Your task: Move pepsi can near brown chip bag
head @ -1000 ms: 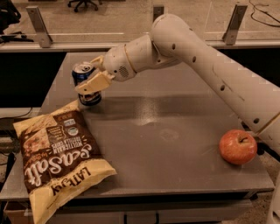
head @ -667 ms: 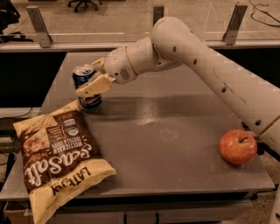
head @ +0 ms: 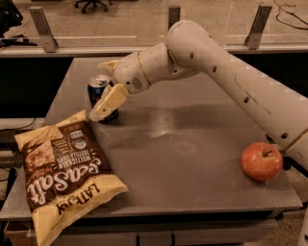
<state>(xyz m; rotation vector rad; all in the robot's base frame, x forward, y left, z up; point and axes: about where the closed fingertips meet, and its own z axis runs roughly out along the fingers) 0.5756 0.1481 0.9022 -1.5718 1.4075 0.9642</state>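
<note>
Here, end effector (head: 103, 91) open at pepsi can (head: 97, 85) on grey table (head: 192, 139), office chair (head: 92, 4) beyond.

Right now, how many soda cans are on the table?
1. The pepsi can stands at the far left of the table, just behind the brown chip bag, with the gripper right at it. The arm covers some tabletop, so another could be hidden.

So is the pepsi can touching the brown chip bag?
Cannot tell. In the camera view the tool at the pepsi can hides the spot where the brown chip bag's corner nears it.
</note>
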